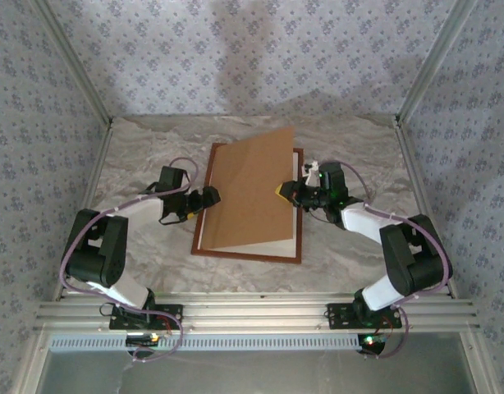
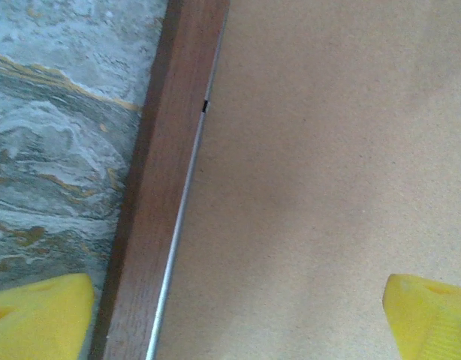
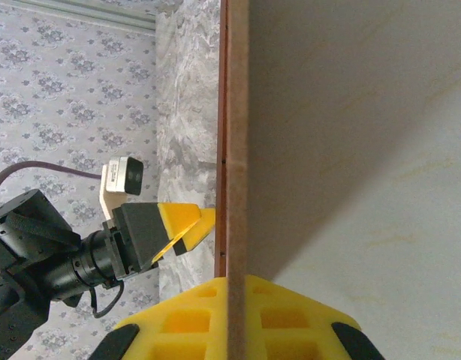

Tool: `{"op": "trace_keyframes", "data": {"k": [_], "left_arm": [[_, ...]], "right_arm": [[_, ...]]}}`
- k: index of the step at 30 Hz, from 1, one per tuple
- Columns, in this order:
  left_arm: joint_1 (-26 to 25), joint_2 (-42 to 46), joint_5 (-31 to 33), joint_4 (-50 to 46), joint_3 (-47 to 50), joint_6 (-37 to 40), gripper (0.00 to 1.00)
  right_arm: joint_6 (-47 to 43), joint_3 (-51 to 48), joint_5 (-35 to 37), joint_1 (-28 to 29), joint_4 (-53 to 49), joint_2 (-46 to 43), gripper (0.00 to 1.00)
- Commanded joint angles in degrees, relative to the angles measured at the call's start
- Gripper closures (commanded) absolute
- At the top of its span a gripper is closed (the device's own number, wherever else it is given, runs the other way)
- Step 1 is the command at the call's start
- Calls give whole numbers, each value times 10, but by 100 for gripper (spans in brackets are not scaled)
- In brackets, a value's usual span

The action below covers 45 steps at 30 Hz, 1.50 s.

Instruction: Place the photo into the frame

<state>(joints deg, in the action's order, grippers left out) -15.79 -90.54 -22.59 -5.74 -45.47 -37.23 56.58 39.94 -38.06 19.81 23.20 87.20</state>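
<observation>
The reddish-brown frame (image 1: 248, 255) lies flat on the marbled table. The plain brown backing board (image 1: 252, 193) leans over it, raised along its right side and resting low along the left rail. My right gripper (image 1: 286, 191) is shut on the board's right edge, which runs edge-on between the yellow fingers (image 3: 170, 322). My left gripper (image 1: 209, 197) hovers open over the frame's left rail (image 2: 152, 210), one finger (image 2: 43, 319) above the table and the other (image 2: 429, 319) above the board (image 2: 320, 172). A pale sheet (image 3: 396, 262) lies under the board. The photo is hidden.
The table (image 1: 359, 148) is boxed in by patterned walls and slanting aluminium posts (image 1: 424, 74). An aluminium rail (image 1: 260, 313) runs along the near edge by the arm bases. Bare marbled surface lies on both sides of the frame.
</observation>
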Motion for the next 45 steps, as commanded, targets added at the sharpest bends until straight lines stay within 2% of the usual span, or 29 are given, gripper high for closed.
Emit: {"op": "trace_keyframes", "data": {"k": [1,6,11,21,26,34,45], "left_arm": [[-9,-8,-12,14,-5,-10,2],[-19,-7,-13,22,-2,-20,1],[-26,-9,-14,27,2,-26,1],[-36,-14,-14,35,3,-36,1],[-36,-13,-10,31,1,-34,2],[-36,-9,-1,17,-5,-26,1],[-36,-9,0,7,-11,-20,2]], "right_arm": [[15,-19,-15,8,66,13,100],[44,-39,-7,9,124,35,100],[48,-49,2,13,141,50,100],[42,-49,21,18,134,81,91],[13,-37,40,19,78,82,88],[-68,-2,97,21,-84,64,85],[-128,49,157,24,-217,62,66]]}}
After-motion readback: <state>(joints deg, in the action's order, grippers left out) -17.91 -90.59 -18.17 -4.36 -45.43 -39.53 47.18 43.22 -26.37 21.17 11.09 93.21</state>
